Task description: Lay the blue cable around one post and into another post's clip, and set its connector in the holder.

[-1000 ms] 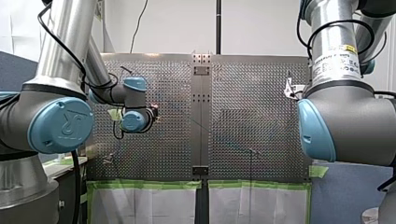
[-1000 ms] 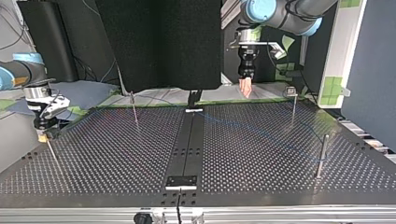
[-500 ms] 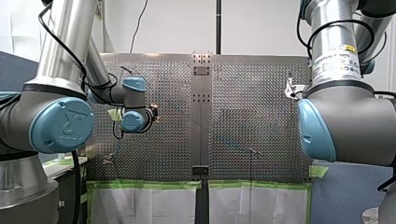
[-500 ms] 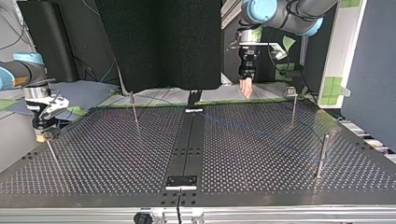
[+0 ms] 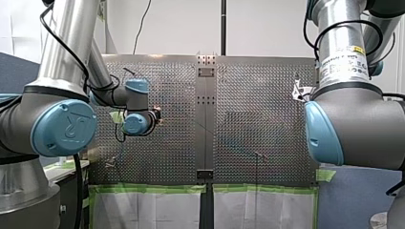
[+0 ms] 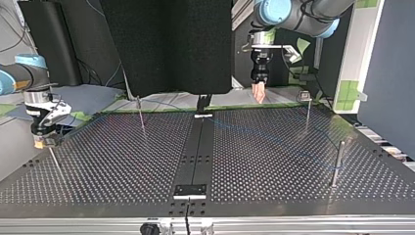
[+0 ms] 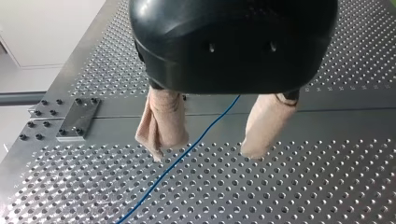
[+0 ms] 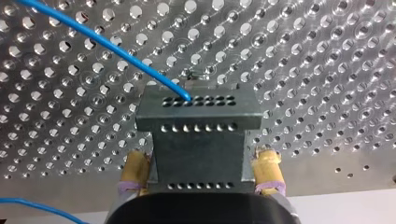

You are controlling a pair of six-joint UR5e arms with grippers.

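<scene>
The thin blue cable (image 7: 187, 151) lies on the perforated plate and runs under my left gripper (image 7: 212, 140), which hangs open above it, beige pads (image 7: 161, 123) apart and touching nothing. In the top view that gripper (image 6: 258, 92) hovers over the plate's far edge. The cable's end (image 8: 186, 97) enters a grey metal block (image 8: 198, 114) with rows of holes. My right gripper (image 8: 201, 175) is closed on the block, its yellow pads (image 8: 135, 169) clamping the block's lower part. In the top view it (image 6: 40, 142) sits above a thin post (image 6: 55, 164) at the left.
Thin posts stand on the plate: one (image 6: 140, 113) at the back left, one with a clip (image 6: 307, 108) at the back right, one (image 6: 337, 162) near the right edge. A dark centre strip (image 6: 195, 152) divides the plate. A black panel (image 6: 166, 44) rises behind it.
My right gripper has drifted slightly towards the top view's left. My left gripper has shifted a little towards that view's right. Neither gripper's fingers have changed.
</scene>
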